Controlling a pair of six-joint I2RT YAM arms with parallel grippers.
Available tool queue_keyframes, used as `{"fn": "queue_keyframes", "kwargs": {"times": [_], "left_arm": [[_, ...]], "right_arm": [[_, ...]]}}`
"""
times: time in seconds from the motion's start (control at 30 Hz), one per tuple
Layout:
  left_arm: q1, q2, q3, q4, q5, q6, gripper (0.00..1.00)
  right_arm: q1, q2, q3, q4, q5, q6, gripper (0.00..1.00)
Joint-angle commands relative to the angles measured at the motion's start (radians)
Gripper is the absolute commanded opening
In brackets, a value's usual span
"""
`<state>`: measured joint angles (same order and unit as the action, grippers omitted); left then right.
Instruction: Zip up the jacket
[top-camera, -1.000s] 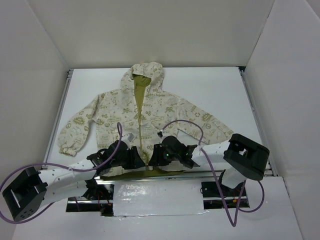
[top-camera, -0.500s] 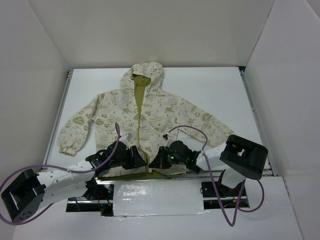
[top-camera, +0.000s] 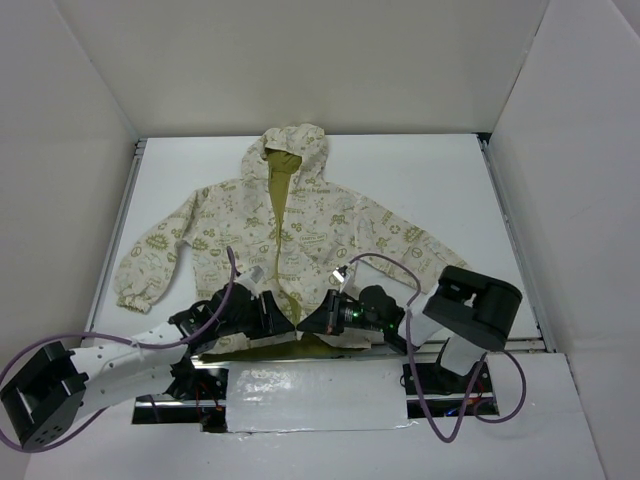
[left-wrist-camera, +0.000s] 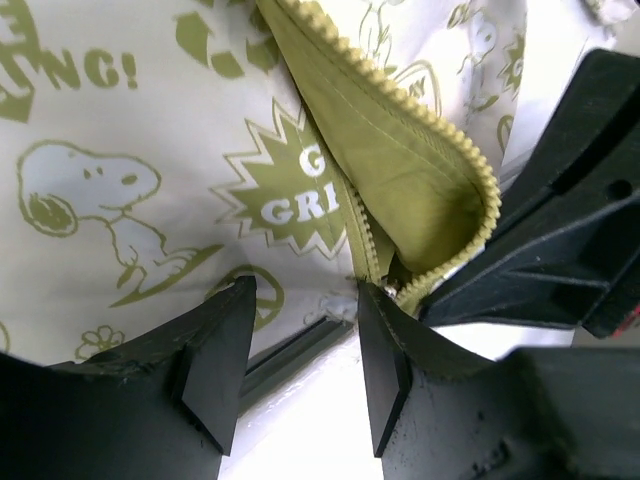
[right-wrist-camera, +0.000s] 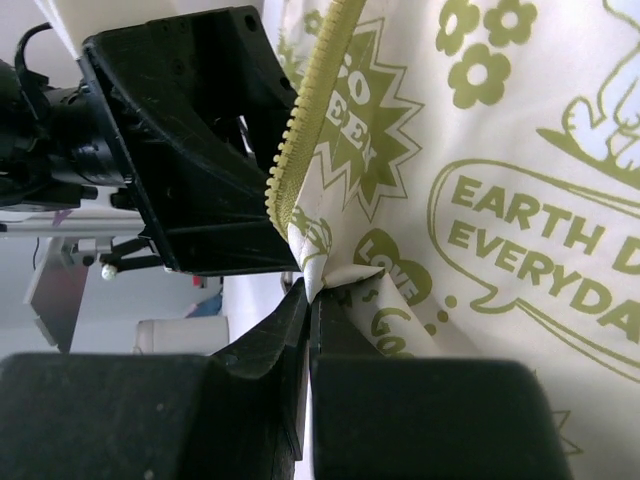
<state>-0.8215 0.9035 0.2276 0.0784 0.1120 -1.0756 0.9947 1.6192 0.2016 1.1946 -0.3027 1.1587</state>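
Cream hooded fabric jacket with olive-green doodle prints (top-camera: 300, 230), spread flat on the white table (top-camera: 440, 180): olive front zipper (left-wrist-camera: 400, 98) was found wholly unjoined, one hem corner (right-wrist-camera: 318, 268) was pinched tight by the right gripper (right-wrist-camera: 308, 300), and the left gripper (left-wrist-camera: 300, 385) was poised beside it, fingers apart and empty.

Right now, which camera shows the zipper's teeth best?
The left wrist camera: the zipper is close up, its teeth big and clear down to the bottom end. The right wrist camera shows only one row of teeth. The top camera shows just a thin olive line.
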Motion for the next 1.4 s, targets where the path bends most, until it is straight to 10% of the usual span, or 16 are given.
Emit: {"fn": "queue_keyframes", "kwargs": {"times": [0.0,0.6,1.0,1.2,1.3,1.37], "left_arm": [[-0.004,0.015,-0.031,0.101,0.060,-0.033,0.57],[0.005,0.207,-0.042,0.156,0.032,-0.035,0.48],[0.005,0.308,-0.047,0.198,0.002,-0.020,0.00],[0.004,0.256,-0.019,0.077,-0.060,-0.009,0.05],[0.005,0.192,-0.033,0.034,-0.092,-0.020,0.39],[0.005,0.166,-0.039,0.041,-0.089,-0.017,0.45]], "right_arm": [[-0.005,0.068,0.004,0.261,-0.058,0.033,0.00],[-0.005,-0.059,0.021,-0.151,0.071,-0.073,0.00],[-0.005,0.045,0.016,-0.092,0.042,-0.054,0.00],[-0.005,-0.034,0.051,-0.346,0.143,-0.103,0.00],[-0.007,-0.018,0.162,-0.590,0.180,-0.151,0.02],[-0.005,0.001,0.173,-0.615,0.174,-0.154,0.04]]}}
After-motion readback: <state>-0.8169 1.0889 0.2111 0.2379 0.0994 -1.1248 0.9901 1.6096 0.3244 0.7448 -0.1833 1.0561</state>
